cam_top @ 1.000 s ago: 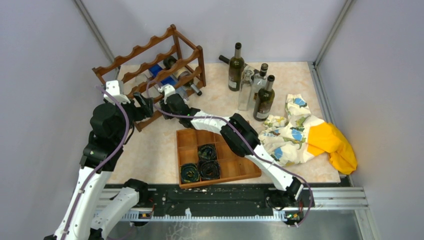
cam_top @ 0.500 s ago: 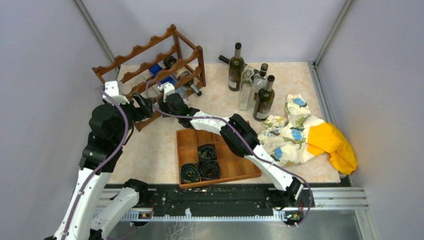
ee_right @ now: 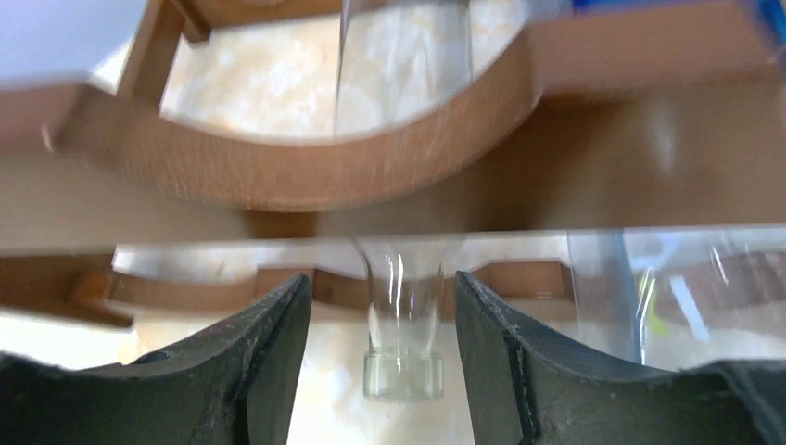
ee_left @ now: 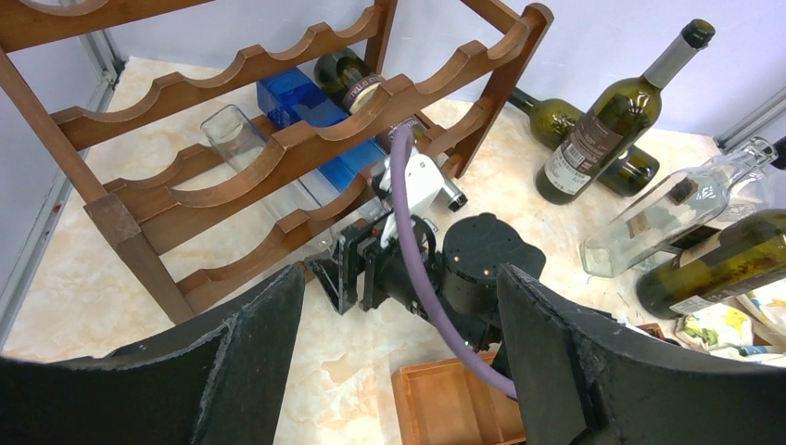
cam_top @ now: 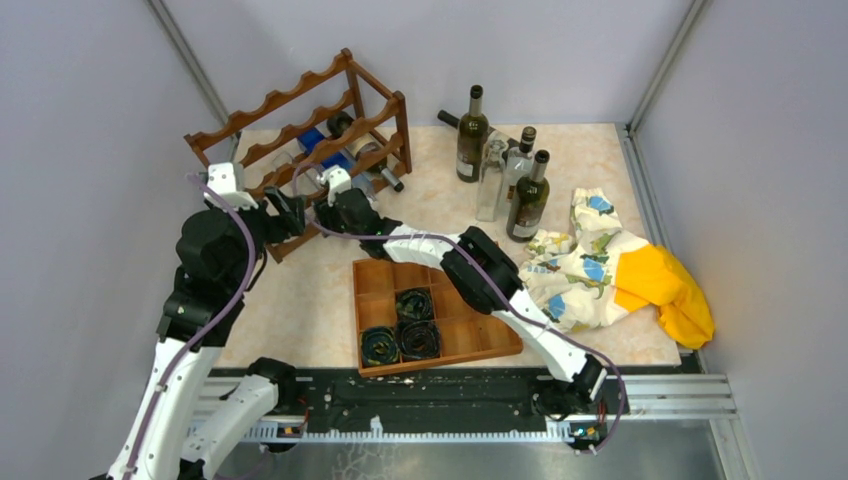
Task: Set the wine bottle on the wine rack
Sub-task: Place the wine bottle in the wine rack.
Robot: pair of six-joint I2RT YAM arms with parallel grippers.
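Straddling the neck of the clear bottle (ee_right: 401, 371), right claw (ee_right: 382, 283) sits parted; left claw (ee_left: 399, 273) wide, empty. Risk: backing out crooked drags the clear bottle off the rack (ee_left: 306, 139).

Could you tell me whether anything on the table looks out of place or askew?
One dark bottle lies on its side behind the standing bottles at the back. A patterned cloth sits crumpled on the right. Nothing looks spilled or broken.

Robot lab cell: grey partition walls (cam_top: 80, 120), aluminium rail (cam_top: 660, 395).
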